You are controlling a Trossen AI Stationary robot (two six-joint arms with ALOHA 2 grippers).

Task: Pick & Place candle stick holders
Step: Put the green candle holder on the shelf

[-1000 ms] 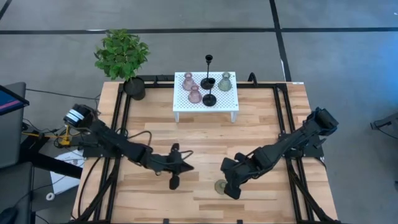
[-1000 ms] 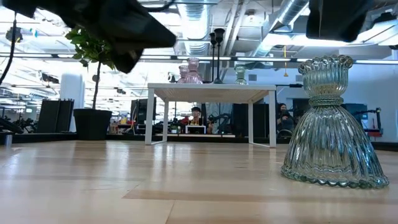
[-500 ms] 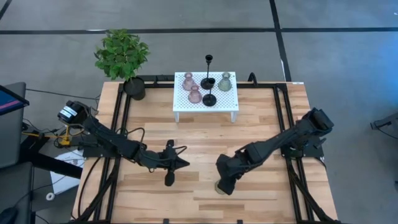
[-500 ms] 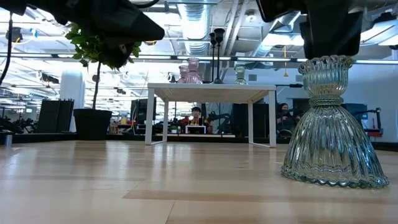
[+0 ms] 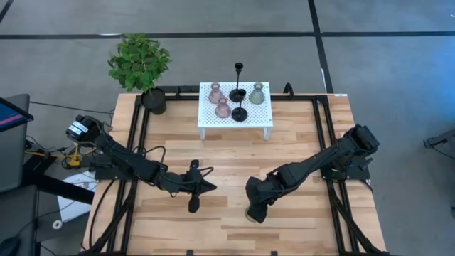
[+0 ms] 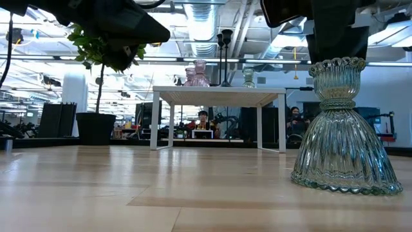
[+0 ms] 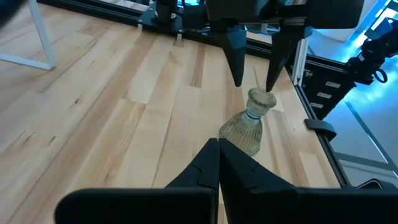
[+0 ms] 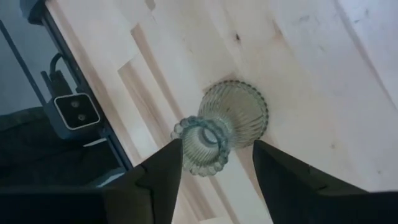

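Near the front of the wooden bench, toward its middle, one olive-green glass candle stick holder stands upright on the boards; the right claw hangs directly above it, fingers spread, one tip on each side of the beaded rim and neither touching the glass; the right wrist view looks straight down between the two fingers onto the holder's mouth and flared ribbed base. The left claw hovers over the boards a little to the left of that holder, well clear of it, its fingers pressed together into a single point in its own wrist view. At the back of the bench a small white table carries the other five holders: two pink ones close together on its left part, two black ones with thin stems near the middle, and a second olive-green one toward the right. A potted plant stands at the bench's back left corner.
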